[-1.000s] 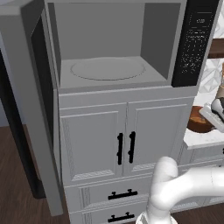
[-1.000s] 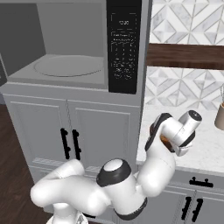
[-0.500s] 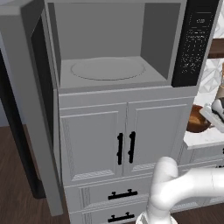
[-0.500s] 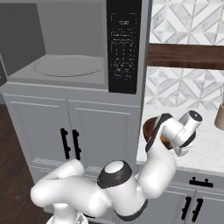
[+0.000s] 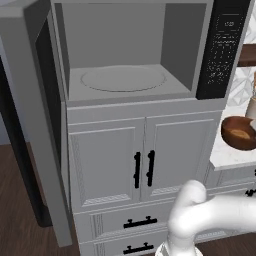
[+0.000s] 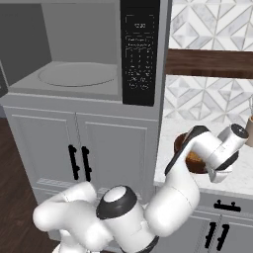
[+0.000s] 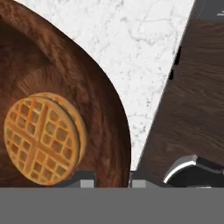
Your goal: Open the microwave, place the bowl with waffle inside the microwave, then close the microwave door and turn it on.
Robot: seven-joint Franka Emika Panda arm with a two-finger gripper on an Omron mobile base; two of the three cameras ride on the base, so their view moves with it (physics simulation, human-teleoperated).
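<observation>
The tool [image 7: 113, 178] is clamped on the near rim of the round reddish-brown wooden bowl with waffle [image 7: 57, 109], above the white marble table [image 7: 144, 48].

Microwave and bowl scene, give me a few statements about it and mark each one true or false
1. The microwave door is swung open. True.
2. The bowl with waffle sits on the turntable. False: it is on the white counter to the right of the microwave; the turntable is bare.
3. The hand is shut on the bowl's rim. True: in the hand view one fingertip is inside the rim and one outside.
4. The bowl holds two separate waffles side by side. False: one round stack of waffle lies in it.
5. The cabinet doors under the microwave are open. False: both are closed.
</observation>
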